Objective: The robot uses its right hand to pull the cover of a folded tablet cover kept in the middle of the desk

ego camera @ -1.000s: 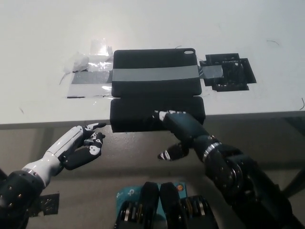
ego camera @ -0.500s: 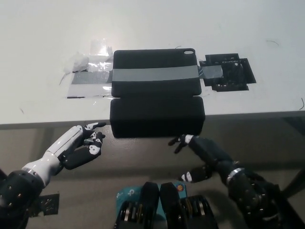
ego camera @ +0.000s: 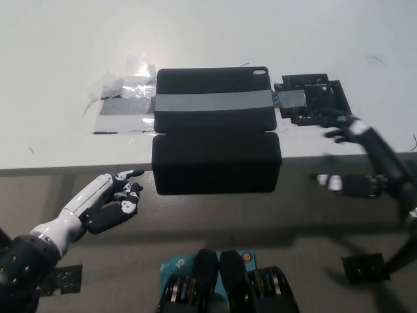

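Swinging out to the right, the black right robot hand is open and empty, away from the black folded tablet cover on the white worktop. White left robot hand rests, half curled, empty.

You're looking at a black tablet cover lying flat in the middle of the white desk, long sides running left to right. Its rear panel has a camera cutout at the far right corner and a grey tape band across it. The front flap is folded out toward you and overhangs the desk's near edge.
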